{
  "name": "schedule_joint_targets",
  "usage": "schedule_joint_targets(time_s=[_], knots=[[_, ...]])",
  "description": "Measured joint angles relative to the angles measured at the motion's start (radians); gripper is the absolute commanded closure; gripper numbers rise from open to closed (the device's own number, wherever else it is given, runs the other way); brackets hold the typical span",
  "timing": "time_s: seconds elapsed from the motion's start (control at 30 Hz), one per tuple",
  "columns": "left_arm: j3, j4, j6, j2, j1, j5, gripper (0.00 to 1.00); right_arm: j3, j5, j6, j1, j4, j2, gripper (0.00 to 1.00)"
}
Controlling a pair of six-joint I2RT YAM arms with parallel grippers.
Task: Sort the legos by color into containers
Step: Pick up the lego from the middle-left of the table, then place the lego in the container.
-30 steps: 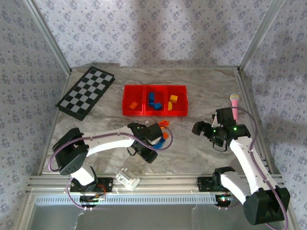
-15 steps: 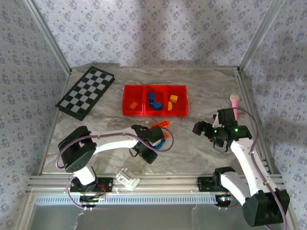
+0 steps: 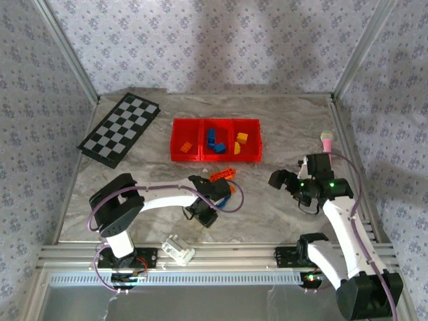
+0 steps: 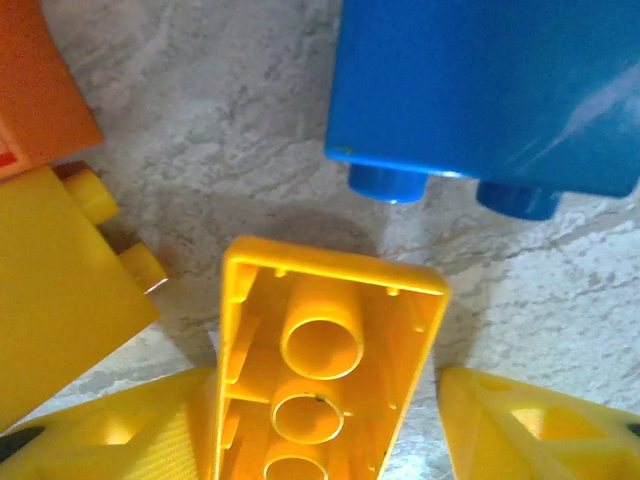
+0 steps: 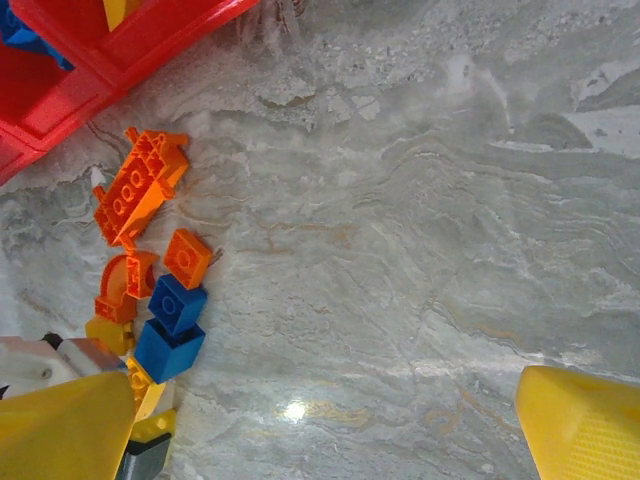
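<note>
I see red containers at upper centre with orange, blue and yellow legos, a black-and-white checkerboard at upper left, a grey-veined marble table, a white block low down, and pale floral-patterned walls.

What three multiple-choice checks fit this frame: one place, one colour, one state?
1. Where does the checkerboard lie relative to the red tray?
A. to its left
B. to its right
C. inside it

2. What colour are the bricks in the tray's middle compartment?
A. orange
B. blue
C. yellow

3. The right pincer is:
A. shut on a brick
B. shut, empty
C. open, nothing between its fingers

Answers:
1 A: the top view puts the board left of the tray.
2 B: the middle bin's bricks are blue.
3 C: the right wrist view shows the fingers wide apart over bare table.
</note>
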Motion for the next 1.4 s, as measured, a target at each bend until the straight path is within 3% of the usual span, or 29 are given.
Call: schedule_joint_targets(time_s=[0.13,0.43,0.67,0.87,1.1,1.4], knots=[[0.005,0.000,-0.010,0.003,-0.005,0.018,0.61,-0.001,-0.004,0.000,-0.010,0.000,-0.013,0.00],[0.032,-0.008,-0.028,-0.002,-0.010,-0.039,0.77,-0.013,-0.005,0.003,-0.022,-0.005,-0.018,0.00],[0.185,-0.031,-0.043,-0.058,0.004,-0.145,0.81,-0.013,-0.003,0.019,-0.028,-0.007,-0.028,0.00],[0.441,-0.013,-0.047,-0.047,0.098,-0.177,0.80,-0.013,-0.003,0.022,-0.032,-0.006,-0.022,0.00],[0.860,-0.029,-0.035,0.227,0.236,-0.154,0.80,-0.009,0.002,0.010,-0.043,-0.016,-0.001,0.00],[1.330,-0.146,-0.032,0.615,0.274,-0.071,0.78,-0.003,0.030,-0.002,-0.053,-0.071,-0.095,0.00]])
